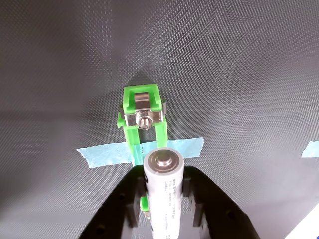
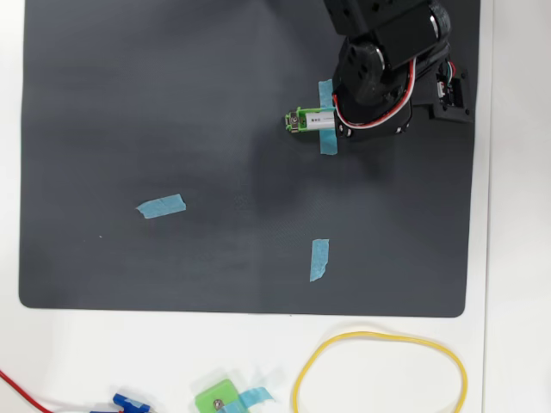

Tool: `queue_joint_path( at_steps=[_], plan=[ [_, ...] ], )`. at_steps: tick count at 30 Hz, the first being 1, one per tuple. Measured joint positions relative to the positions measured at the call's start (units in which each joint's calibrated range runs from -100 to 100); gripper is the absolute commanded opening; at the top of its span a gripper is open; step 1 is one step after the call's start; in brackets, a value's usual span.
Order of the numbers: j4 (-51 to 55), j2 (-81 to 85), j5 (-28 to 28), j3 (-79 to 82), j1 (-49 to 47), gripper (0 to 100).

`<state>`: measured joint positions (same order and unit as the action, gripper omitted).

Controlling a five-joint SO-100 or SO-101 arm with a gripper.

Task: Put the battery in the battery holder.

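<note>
Black fingers [image 1: 130,199] fill the bottom of the wrist view, one on each side of the battery [image 1: 164,194]; the jaws are clamped on its white barrel, and its metal end cap faces the camera. Reading left to right there: a blue tape strip [image 1: 107,154] on the dark mat [image 1: 60,64], then the green holder [image 1: 143,112] with its silver far contact, then a second scrap of tape [image 1: 311,148] at the right edge. The battery sits directly over the holder's slot, along its length, and hides the near end; whether it touches the frame I cannot tell.

Overhead, the holder [image 2: 303,120] lies under the gripper [image 2: 331,120] near the mat's top, taped across.

Risks, as I judge them: the cell looks slightly angled, so pressing down could catch it on a side rail instead of seating it; the spring contact may resist and pop the tip up; releasing early could let the battery roll off onto the mat; too hard a push might shift the holder under its single tape strip.
</note>
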<state>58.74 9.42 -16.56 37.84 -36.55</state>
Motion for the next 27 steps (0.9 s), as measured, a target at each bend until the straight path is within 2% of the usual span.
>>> queue_joint_path(
  at_steps=[27],
  plan=[
    [3.27,0.0,0.0,0.0,0.0,0]
  ],
)
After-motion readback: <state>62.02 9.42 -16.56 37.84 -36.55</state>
